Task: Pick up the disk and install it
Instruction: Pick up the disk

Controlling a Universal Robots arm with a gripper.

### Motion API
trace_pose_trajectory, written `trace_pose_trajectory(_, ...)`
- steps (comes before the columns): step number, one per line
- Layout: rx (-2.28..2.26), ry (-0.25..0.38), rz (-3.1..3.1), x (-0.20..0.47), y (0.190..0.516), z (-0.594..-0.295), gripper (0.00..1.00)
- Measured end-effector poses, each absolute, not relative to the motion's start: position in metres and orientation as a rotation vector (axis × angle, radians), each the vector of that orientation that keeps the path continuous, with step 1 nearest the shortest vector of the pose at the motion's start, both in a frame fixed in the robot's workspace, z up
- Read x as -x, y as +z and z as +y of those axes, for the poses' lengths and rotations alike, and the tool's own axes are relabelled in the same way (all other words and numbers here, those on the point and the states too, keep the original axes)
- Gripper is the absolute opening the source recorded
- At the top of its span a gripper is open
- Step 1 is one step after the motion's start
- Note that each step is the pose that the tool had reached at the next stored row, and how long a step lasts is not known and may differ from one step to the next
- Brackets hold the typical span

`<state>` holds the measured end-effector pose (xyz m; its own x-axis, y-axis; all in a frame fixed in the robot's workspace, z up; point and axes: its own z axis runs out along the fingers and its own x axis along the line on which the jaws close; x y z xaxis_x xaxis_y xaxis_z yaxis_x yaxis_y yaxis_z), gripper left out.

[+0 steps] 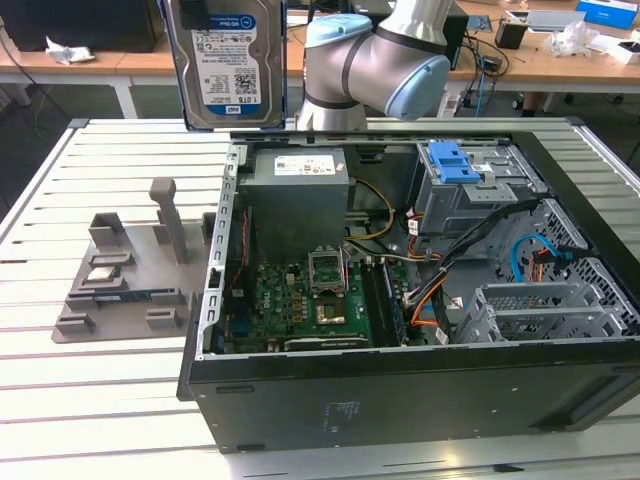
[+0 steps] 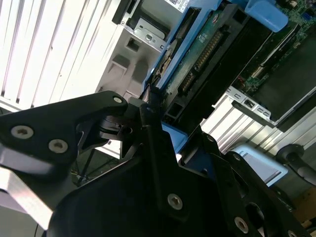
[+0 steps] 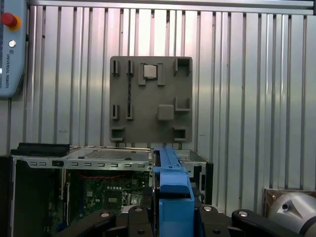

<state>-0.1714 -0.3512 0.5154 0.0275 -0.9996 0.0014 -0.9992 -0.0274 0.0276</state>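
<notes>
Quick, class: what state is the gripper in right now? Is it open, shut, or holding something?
Gripper: shut on the disk, holding it up on edge, clear of the open computer case.

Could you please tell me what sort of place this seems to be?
Probably a robotics lab or workshop: a robot arm holds a disk near an open computer case on a slatted metal table, with cluttered wooden desks behind.
</notes>
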Motion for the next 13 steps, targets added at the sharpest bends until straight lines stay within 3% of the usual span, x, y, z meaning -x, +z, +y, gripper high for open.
trace_pose_trajectory(13,-2.237,-0.028,-2.176,0.1704,0.5153,-0.3568,0.36)
